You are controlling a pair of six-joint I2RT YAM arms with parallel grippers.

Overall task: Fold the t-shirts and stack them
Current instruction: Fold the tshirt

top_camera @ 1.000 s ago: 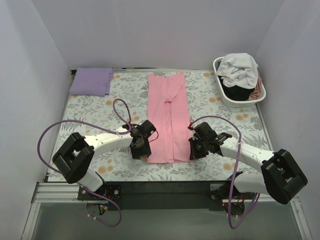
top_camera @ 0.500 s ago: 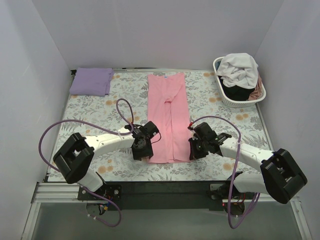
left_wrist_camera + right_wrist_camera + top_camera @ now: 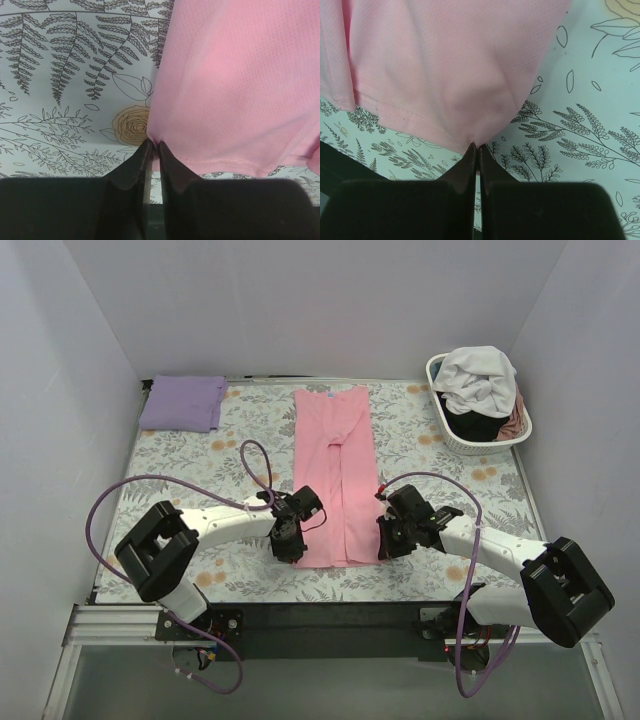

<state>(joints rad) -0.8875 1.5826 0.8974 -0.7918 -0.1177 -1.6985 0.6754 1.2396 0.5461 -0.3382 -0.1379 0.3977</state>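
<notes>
The left gripper point(image 3: 152, 145) pinches the folded light pink cotton t-shirt point(image 3: 335, 470) at its seven-o'clock hem corner; the right gripper point(image 3: 476, 146) pinches the five-o'clock corner.

A table cover point(image 3: 190, 465) printed with grey ferns and orange roses spreads between plain white walls point(image 3: 300, 300). A white slatted laundry basket point(image 3: 462, 441) sits at its far right corner, and a black strip point(image 3: 330, 625) runs along the near edge.
</notes>
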